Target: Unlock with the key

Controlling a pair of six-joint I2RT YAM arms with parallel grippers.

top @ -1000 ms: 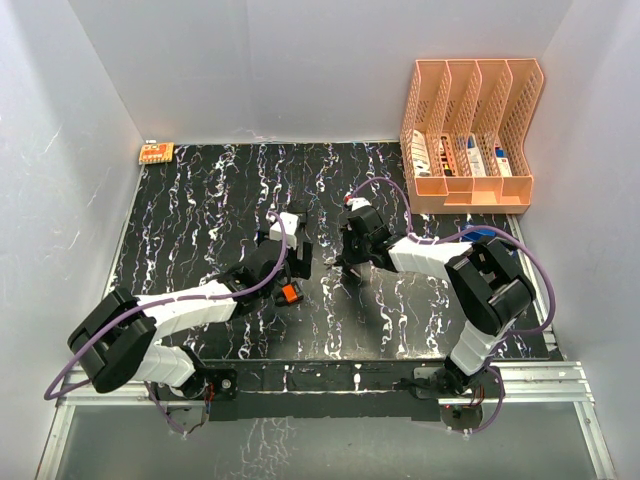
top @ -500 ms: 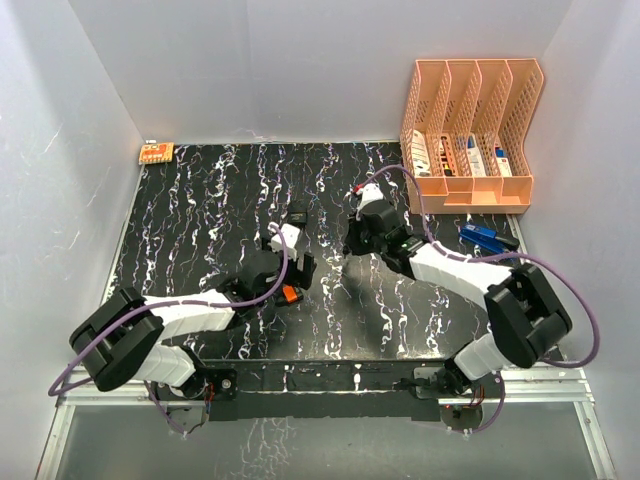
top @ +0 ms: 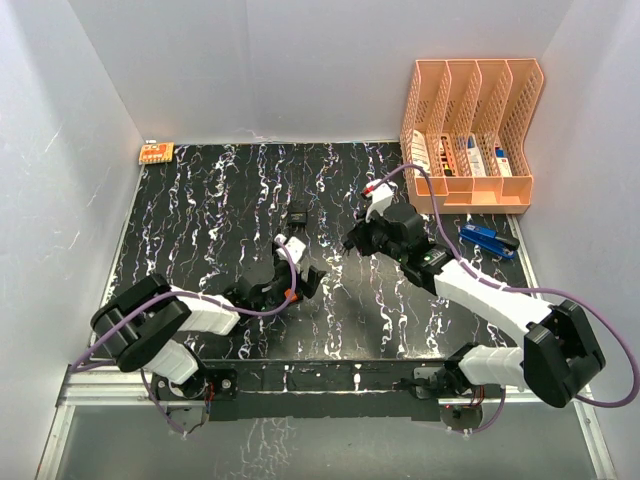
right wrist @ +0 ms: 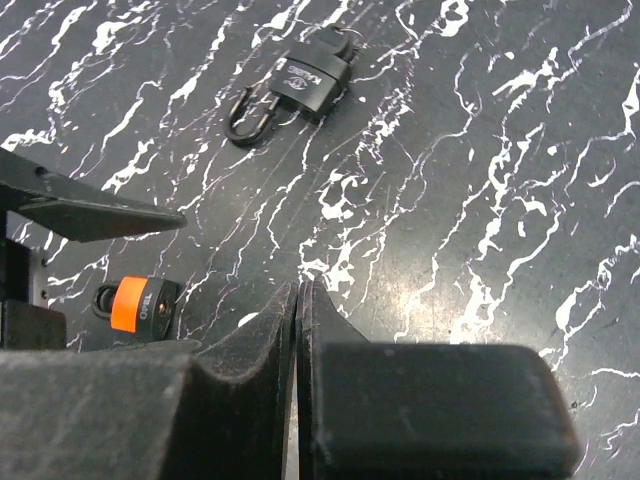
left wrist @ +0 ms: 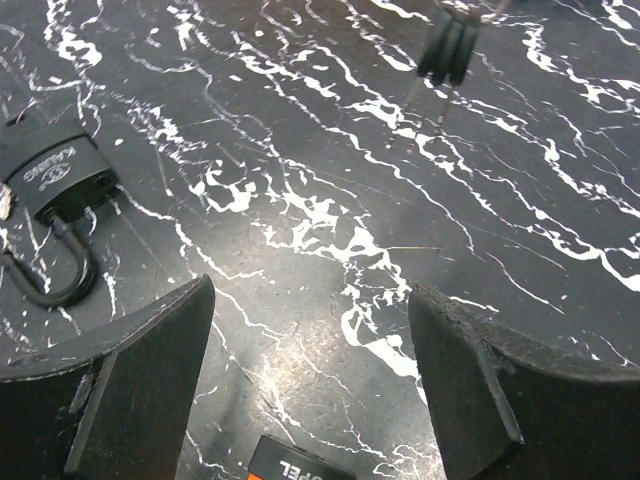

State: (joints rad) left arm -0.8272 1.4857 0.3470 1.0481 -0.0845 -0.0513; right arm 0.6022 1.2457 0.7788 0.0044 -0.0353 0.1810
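The right gripper (top: 352, 242) hovers above the middle of the desk (top: 200, 210). Its two fingers are pressed flat together with only a hairline slit between them. A small bunch of dark-headed keys (left wrist: 447, 50) hangs from them, metal blades pointing down at the marbled black surface without touching it. The grip itself is cut off at the edge of the left wrist view.

Just to its left, the left gripper (top: 305, 278) sits low over the desk with its jaws spread wide. It holds nothing and touches nothing. A small orange-and-black object (right wrist: 135, 303) lies on the desk just below it.

The black padlock (top: 297, 214) lies flat on the desk, beyond the left gripper toward the far edge and apart from both grippers. Its shackle (left wrist: 62, 270) is looped out to one side.

A peach file rack (top: 470, 130) stands in the far right corner. A blue tool (top: 488, 238) lies by the right edge.
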